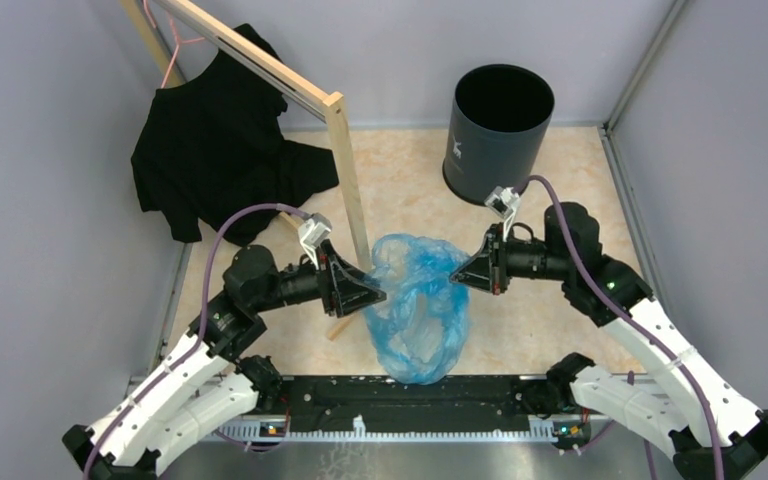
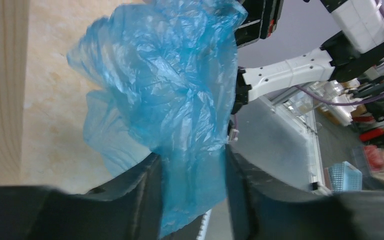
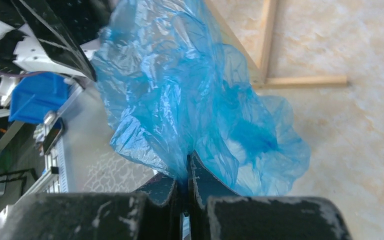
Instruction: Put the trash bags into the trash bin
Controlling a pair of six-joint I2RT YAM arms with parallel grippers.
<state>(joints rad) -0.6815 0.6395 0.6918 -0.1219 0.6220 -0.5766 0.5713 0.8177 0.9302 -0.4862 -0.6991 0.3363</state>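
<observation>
The light-blue trash bag hangs crumpled between my two grippers at the table's near middle, lifted off the floor. My right gripper is shut on a pinch of the bag's edge; in the right wrist view its jaws meet on the plastic. My left gripper is at the bag's left side. In the left wrist view its jaws stand wide apart with a fold of the bag running between them. The dark trash bin stands upright at the back right, empty inside.
A wooden rack stands left of centre with a black garment on a pink hanger. Its base rails lie on the floor to the left of the bag. Grey walls close in both sides.
</observation>
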